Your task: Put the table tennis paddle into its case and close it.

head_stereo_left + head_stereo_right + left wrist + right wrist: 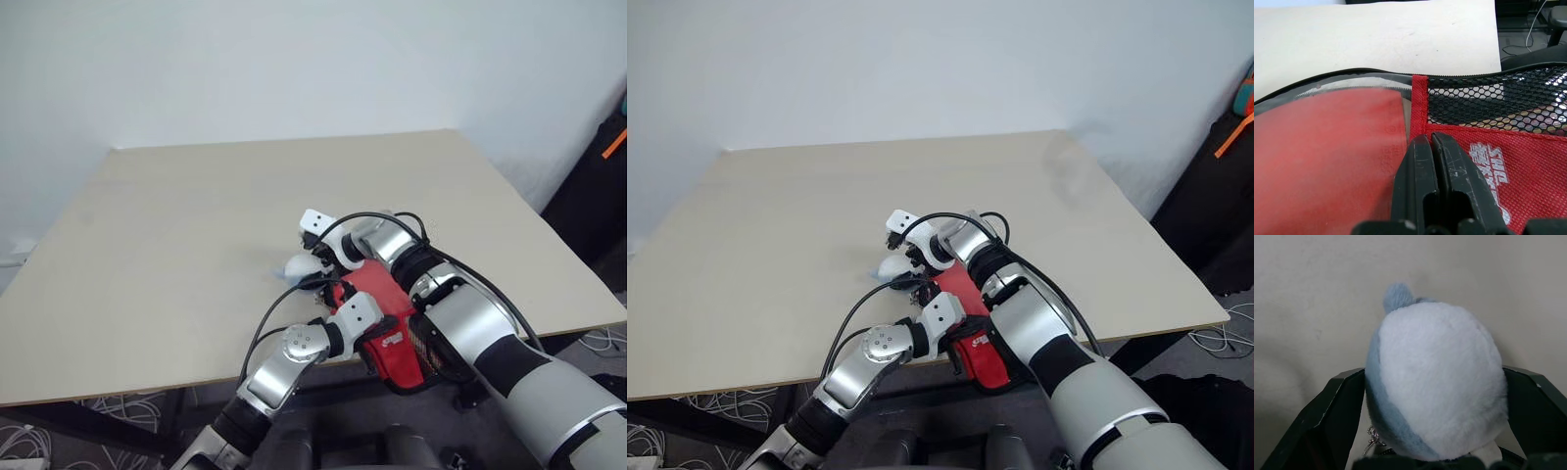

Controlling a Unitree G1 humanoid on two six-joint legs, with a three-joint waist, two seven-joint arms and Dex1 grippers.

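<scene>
Left pincer (1432, 147), fully closed on the red case (392, 328) at the near bench (147, 294) edge; right pincer (1435, 382), spread wide around a white-grey plush lump (1437, 377), may tug the case off the edge.

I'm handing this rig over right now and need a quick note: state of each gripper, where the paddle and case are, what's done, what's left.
Left gripper: jaws shut, pressed on the red side of the case beside its mesh panel.
Right gripper: jaws wide, straddling a white-grey plush lump on the table; whether they touch it, I cannot tell.
Case: lies at the table's near edge, under both arms.
Paddle: red shows behind the case's clear panel, likely the blade inside.
Left: whether the zip is closed cannot be seen; check it and finish closing.
</scene>
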